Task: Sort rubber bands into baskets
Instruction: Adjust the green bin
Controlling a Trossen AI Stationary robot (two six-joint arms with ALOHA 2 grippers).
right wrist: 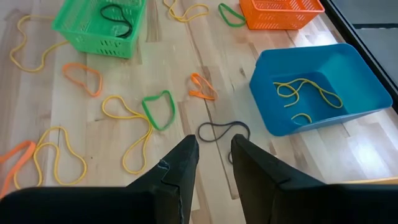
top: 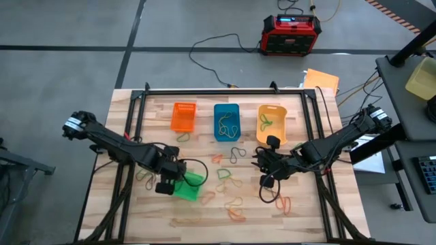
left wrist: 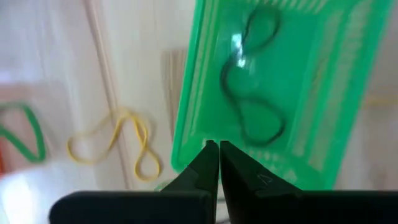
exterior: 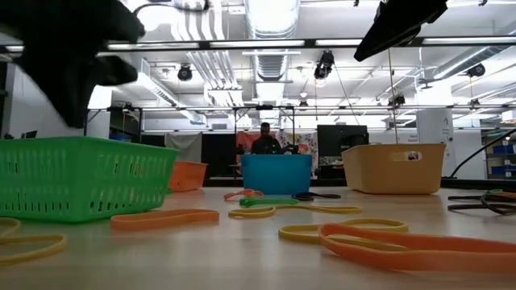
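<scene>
My right tool (right wrist: 211,155) fills the near edge of my right wrist view, its two fingers (right wrist: 180,163) standing a little apart with nothing between them. Just ahead of the tips, lying flat on the bench (right wrist: 186,50), is a dark band (right wrist: 222,131). That is the band I judge my next move turns on. It is a stretched loop whose long axis runs across my line of reach, so my fingers straddle its length rather than its width; I judge a short drop forward and down would put one strand between the pads. Beyond it and off to one side sits the blue basket (right wrist: 323,81), already holding yellow bands (right wrist: 308,94). Farther ahead lie the green band (right wrist: 158,109), a small orange band (right wrist: 203,87), and the orange basket (right wrist: 283,12).

My left tool (left wrist: 214,165) is pressed together, tips touching and pinching nothing that I can see. It hangs over the near rim of the green basket (left wrist: 348,81), where a dark band (left wrist: 249,93) already lies twisted on the floor of the tray. A yellow band (left wrist: 124,143) lies on the bench beside that basket.

From above, my right tool (top: 267,170) is the nearer of the two to the dark band in the middle of the bench, well apart from my left tool (top: 165,178). The yellow basket (top: 271,122) stands just behind my right tool.
</scene>
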